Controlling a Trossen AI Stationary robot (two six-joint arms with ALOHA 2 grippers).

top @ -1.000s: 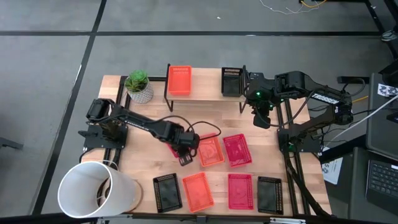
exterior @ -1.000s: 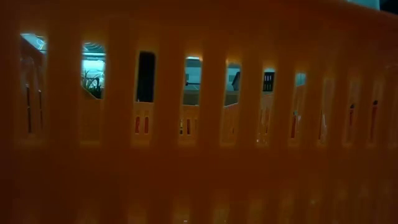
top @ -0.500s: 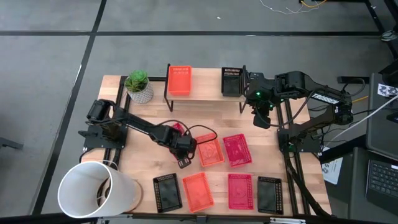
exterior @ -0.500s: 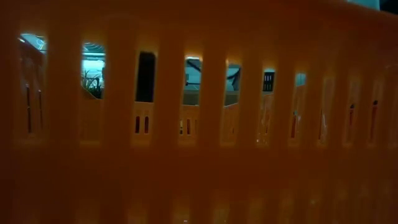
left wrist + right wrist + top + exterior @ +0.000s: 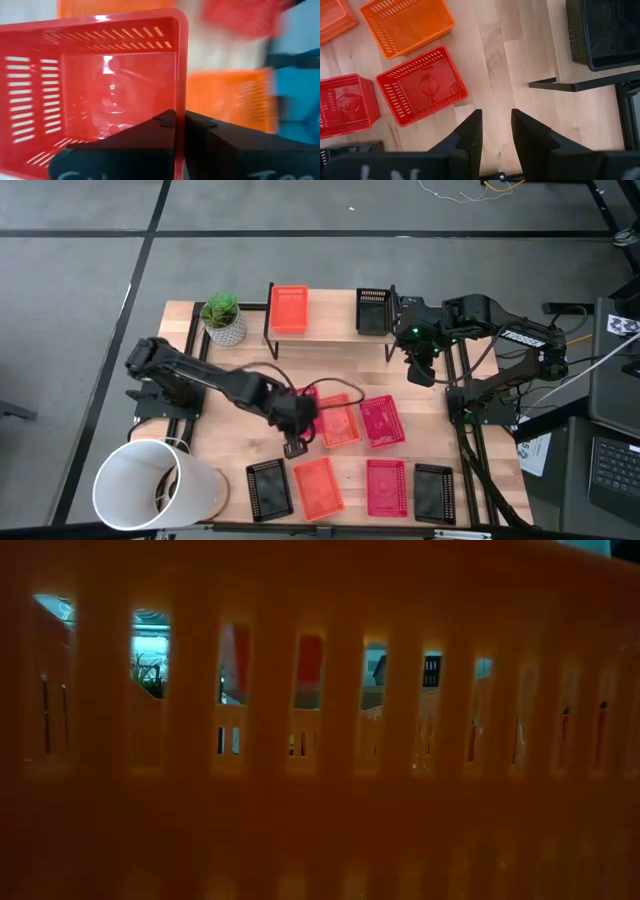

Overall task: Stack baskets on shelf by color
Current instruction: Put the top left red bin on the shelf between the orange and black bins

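At mid-table, left claw point(image 5: 180, 131) apparently pinches slotted red basket point(image 5: 95, 80).

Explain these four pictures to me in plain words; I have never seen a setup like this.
Two dark robot arms work at a wooden table. Each ends in a two-finger pincer.

One picture looks straight down from overhead. One sits at table height, but an orange basket stands right in front of it and blocks nearly everything. The other two come from cameras on the arms' wrists.

The left pincer, near the table's middle, is shut on the rim of a red basket. The right pincer hangs open over bare wood beside the shelf.

On the shelf stand an orange basket and a black basket. More orange, red and black baskets lie loose on the table, with a potted plant and a large white bucket.
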